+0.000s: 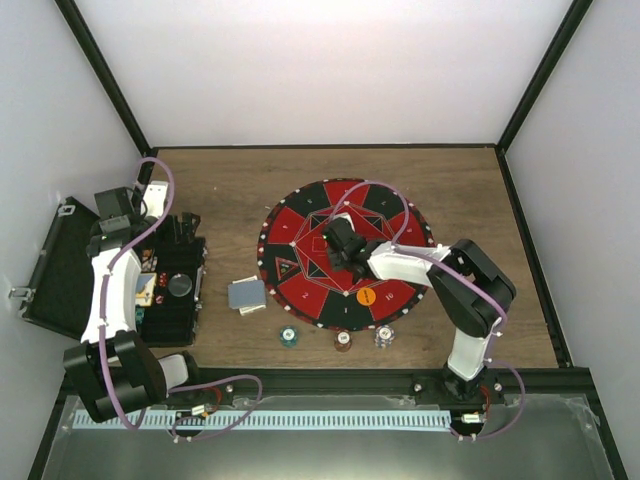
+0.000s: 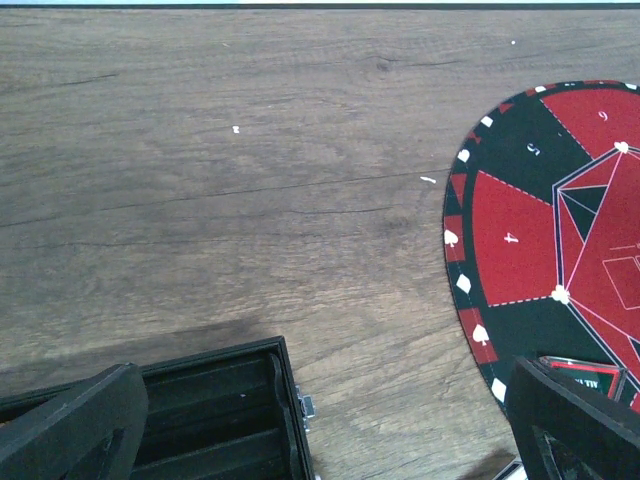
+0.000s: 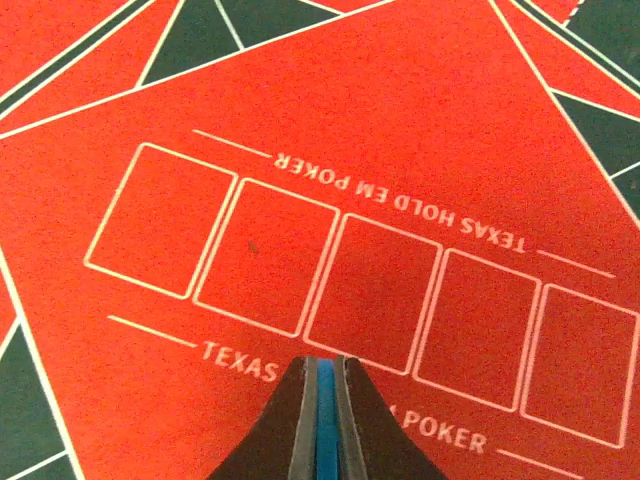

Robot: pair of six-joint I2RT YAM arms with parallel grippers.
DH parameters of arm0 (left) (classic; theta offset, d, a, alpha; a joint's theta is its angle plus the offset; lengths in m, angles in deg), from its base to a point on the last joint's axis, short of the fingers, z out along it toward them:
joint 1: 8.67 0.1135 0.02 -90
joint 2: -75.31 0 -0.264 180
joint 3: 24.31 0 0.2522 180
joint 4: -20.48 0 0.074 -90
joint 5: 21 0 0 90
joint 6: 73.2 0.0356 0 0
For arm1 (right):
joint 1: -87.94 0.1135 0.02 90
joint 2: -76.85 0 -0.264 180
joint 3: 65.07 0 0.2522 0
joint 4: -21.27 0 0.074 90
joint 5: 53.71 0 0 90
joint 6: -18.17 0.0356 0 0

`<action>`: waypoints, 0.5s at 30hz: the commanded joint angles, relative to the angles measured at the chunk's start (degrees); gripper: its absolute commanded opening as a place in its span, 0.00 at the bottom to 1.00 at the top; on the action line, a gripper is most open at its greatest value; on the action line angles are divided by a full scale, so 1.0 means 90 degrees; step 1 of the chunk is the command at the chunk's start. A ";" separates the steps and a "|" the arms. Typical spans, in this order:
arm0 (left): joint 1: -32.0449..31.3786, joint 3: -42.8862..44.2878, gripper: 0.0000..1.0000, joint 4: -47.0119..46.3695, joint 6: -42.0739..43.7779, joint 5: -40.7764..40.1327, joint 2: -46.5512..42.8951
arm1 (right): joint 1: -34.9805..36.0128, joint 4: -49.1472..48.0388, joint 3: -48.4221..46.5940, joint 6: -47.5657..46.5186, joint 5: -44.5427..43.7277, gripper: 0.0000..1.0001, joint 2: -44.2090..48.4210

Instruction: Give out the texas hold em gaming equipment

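A round red and black poker mat (image 1: 345, 255) lies mid-table. My right gripper (image 1: 340, 243) hovers over its centre, shut on a thin blue button (image 3: 326, 420) held edge-on above the red card boxes (image 3: 370, 290). An orange button (image 1: 366, 296) lies on the mat's near side. Three striped chips (image 1: 289, 337) (image 1: 343, 340) (image 1: 384, 337) sit in a row before the mat. A stack of grey-blue cards (image 1: 247, 294) lies left of the mat. My left gripper (image 1: 183, 228) is open and empty over the far end of the black case (image 1: 172, 290), its fingers (image 2: 80, 420) spread wide.
The case's lid (image 1: 55, 265) lies open against the left wall, and its tray shows in the left wrist view (image 2: 220, 410) beside bare wood (image 2: 250, 180). The mat's edge (image 2: 470, 260) is at the right there. White walls bound the table.
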State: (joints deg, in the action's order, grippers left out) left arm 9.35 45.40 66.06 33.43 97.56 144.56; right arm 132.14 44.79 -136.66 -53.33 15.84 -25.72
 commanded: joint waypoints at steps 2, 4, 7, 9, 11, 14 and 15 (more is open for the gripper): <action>0.0039 0.0171 1.00 -0.0094 0.0003 0.0006 0.0046 | -0.0433 0.0475 -0.0303 -0.0335 -0.0256 0.01 -0.0184; 0.0039 0.0178 1.00 -0.0123 -0.0010 0.0018 0.0058 | -0.0648 0.0390 -0.0526 -0.0477 -0.0232 0.01 -0.0235; 0.0039 0.0194 1.00 -0.0154 -0.0024 0.0023 0.0100 | -0.1037 0.0264 -0.0974 -0.0712 -0.0164 0.01 -0.0423; 0.0040 0.0214 1.00 -0.0160 -0.0021 0.0037 0.0129 | -0.1264 0.0230 -0.1412 -0.0855 -0.0088 0.01 -0.0651; 0.0040 0.0229 1.00 -0.0179 -0.0014 0.0048 0.0177 | -0.1479 0.0284 -0.1942 -0.0916 -0.0012 0.01 -0.1011; 0.0044 0.0237 1.00 -0.0211 -0.0021 0.0092 0.0273 | -0.1667 0.0260 -0.2789 -0.0973 0.0085 0.01 -0.1565; 0.0042 0.0247 1.00 -0.0221 -0.0021 0.0116 0.0317 | -0.1691 0.0269 -0.3066 -0.1006 0.0065 0.01 -0.1795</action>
State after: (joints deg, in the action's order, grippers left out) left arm 9.35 45.70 65.58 33.34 97.60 146.16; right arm 118.42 47.54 -155.21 -60.28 15.91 -36.32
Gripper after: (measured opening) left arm 0.999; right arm 0.036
